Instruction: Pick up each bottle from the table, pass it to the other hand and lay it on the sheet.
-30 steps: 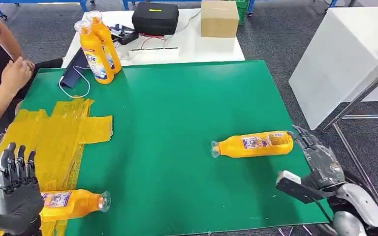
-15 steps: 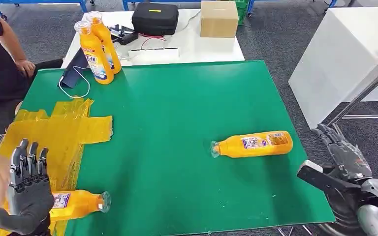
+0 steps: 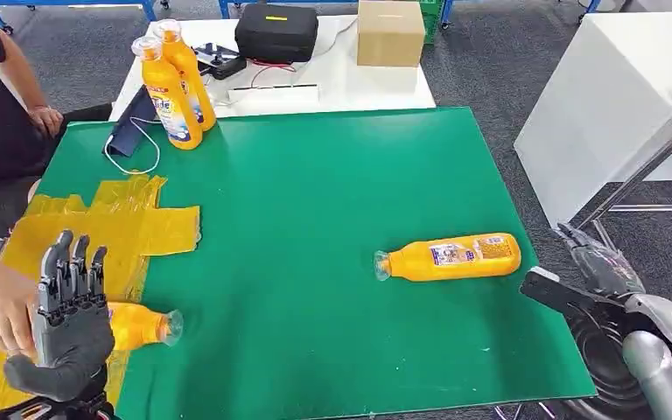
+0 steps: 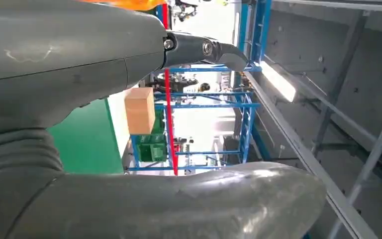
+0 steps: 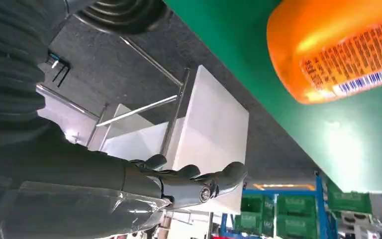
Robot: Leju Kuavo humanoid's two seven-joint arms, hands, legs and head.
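At the desk's near left corner the left hand (image 3: 68, 328) stands empty, fingers apart, above a bottle (image 3: 140, 325) lying on the yellow sheet (image 3: 114, 232), likely just delivered. A person's hand (image 3: 4, 302) touches it. Off the right edge, the right hand (image 3: 591, 271) hangs apart, empty, beside a second bottle (image 3: 451, 256) awaiting pickup. Two bottles (image 3: 173, 83) stand at the green desk's (image 3: 315, 192) far left corner.

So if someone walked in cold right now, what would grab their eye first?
Probably the orange bottle lying on its side on the green table, just off the open right hand. Then the raised left hand over the yellow sheet, with a person's hand beside it.
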